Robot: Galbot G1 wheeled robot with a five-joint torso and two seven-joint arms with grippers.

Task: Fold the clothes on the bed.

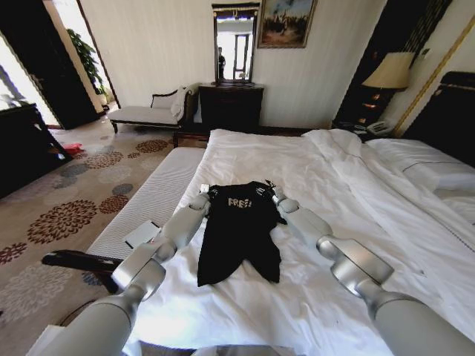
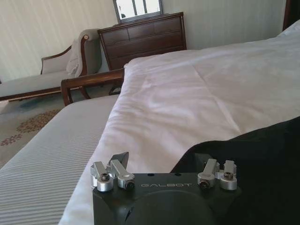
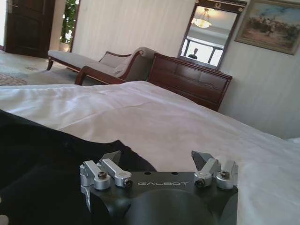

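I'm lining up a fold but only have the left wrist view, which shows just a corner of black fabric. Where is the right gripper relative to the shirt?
Observer: In the head view, the right gripper is at the shoulder of the T-shirt on the robot's right. The left gripper is at the opposite shoulder.
Operator: Are the right jaws open?
Observer: Yes. In the right wrist view they are spread wide, one over the black fabric and one over the white bed.
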